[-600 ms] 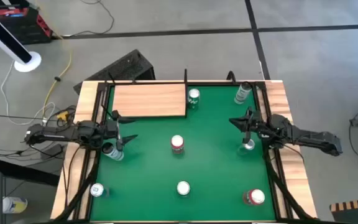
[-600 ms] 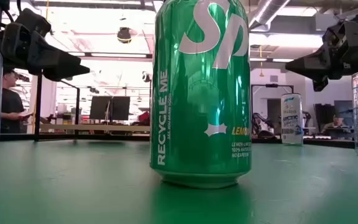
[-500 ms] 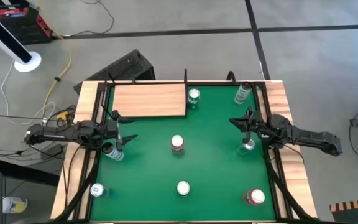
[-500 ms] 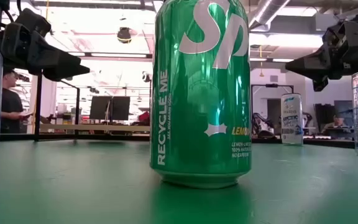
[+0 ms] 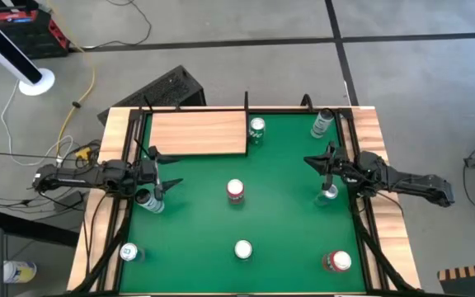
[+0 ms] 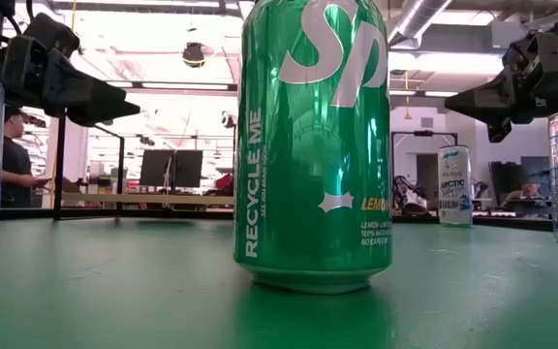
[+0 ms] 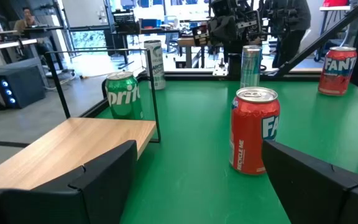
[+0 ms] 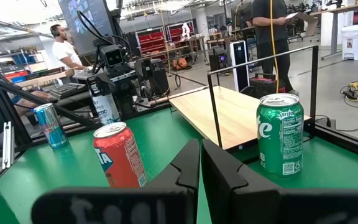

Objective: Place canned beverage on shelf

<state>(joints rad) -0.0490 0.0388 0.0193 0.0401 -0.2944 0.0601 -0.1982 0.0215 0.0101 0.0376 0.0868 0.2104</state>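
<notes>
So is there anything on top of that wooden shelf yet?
No. The shelf board is bare; no can stands on it. A green can stands on the table just beside its edge. What lies under the board cannot be seen.

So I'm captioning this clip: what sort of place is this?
Likely a robotics lab or workshop: a green test table with a small shelf, workbenches with monitors behind, and people standing nearby.

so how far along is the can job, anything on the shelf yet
Nothing is done: the shelf board lies bare, and every can stands on the green table, including the red can at centre. Nothing is in hand: the left gripper is open and empty, the right gripper shut on nothing. Picking and placing a can remains.
</notes>
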